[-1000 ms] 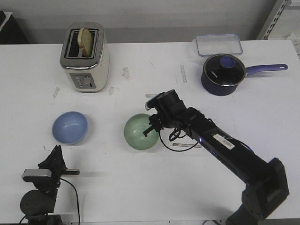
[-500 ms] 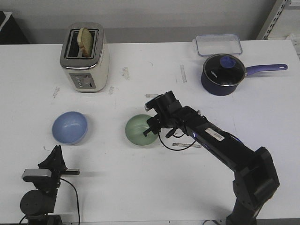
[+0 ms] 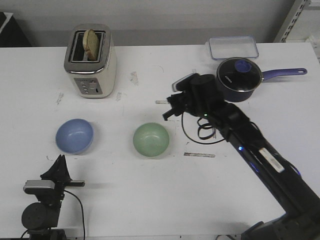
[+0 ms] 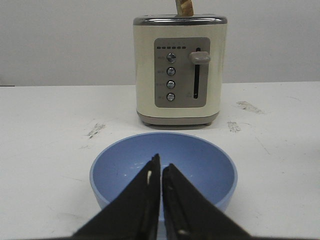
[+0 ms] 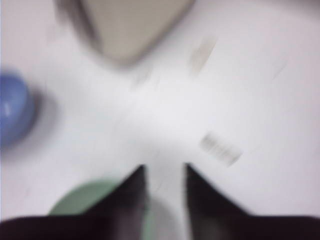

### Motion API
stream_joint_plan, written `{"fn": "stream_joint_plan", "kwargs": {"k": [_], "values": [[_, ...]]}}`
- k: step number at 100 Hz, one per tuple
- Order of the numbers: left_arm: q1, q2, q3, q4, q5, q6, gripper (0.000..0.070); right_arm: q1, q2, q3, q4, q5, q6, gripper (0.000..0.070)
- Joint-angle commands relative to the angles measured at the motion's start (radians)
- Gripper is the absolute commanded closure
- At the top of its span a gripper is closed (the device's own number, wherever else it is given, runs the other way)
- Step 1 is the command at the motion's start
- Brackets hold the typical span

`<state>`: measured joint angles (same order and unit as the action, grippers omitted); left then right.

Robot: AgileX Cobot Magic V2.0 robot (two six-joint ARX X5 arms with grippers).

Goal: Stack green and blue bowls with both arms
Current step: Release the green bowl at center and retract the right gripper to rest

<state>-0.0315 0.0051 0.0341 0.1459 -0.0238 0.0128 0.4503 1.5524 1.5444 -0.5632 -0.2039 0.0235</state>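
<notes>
The pale green bowl (image 3: pixel 151 140) sits upright on the white table near the middle, and the blue bowl (image 3: pixel 74 135) rests to its left. My right gripper (image 3: pixel 169 111) hovers behind and to the right of the green bowl, apart from it. In the blurred right wrist view, that gripper (image 5: pixel 165 170) is open and empty, with the green bowl (image 5: pixel 85 197) beside one finger and the blue bowl (image 5: pixel 12 112) farther off. My left gripper (image 4: pixel 161 162) is shut and empty, pointing at the blue bowl (image 4: pixel 200 165) from the near side. It stays low at the table's front left (image 3: pixel 60 161).
A cream toaster (image 3: pixel 90 62) holding a slice of bread stands at the back left. At the back right are a dark saucepan (image 3: pixel 239 77) with a purple handle and a clear lidded container (image 3: pixel 233 47). Tape strips (image 3: pixel 199 154) lie on the table.
My right gripper has let go of the green bowl's right rim and has risen up and back to the right. The green bowl stays on the table. The left arm has not moved.
</notes>
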Motion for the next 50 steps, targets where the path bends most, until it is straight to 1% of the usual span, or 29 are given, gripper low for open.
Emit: {"fn": "stream_joint_plan", "kwargs": {"k": [1,12,23,36,50], "values": [[-0.002,-0.002,-0.022,0.012,-0.003,0.002,0.0698,-0.039,-0.031,0.015,-0.027,0.030,0.003,0.0700],[-0.002,-0.002,-0.022,0.011,-0.003,0.002,0.0698,-0.134,-0.112,0.010,-0.105,0.103,-0.020,0.0700],[-0.002,-0.002,-0.021,0.002,-0.003,0.002,0.0698,-0.242,-0.200,-0.046,-0.149,0.116,-0.043,0.0700],[-0.002,-0.002,-0.022,-0.034,-0.003,0.001,0.0698,-0.358,-0.345,-0.216,-0.113,0.120,-0.047,0.0700],[-0.002,-0.002,-0.022,-0.047,-0.003,0.001,0.0698,-0.451,-0.543,-0.472,-0.020,0.127,-0.084,0.0700]]}}
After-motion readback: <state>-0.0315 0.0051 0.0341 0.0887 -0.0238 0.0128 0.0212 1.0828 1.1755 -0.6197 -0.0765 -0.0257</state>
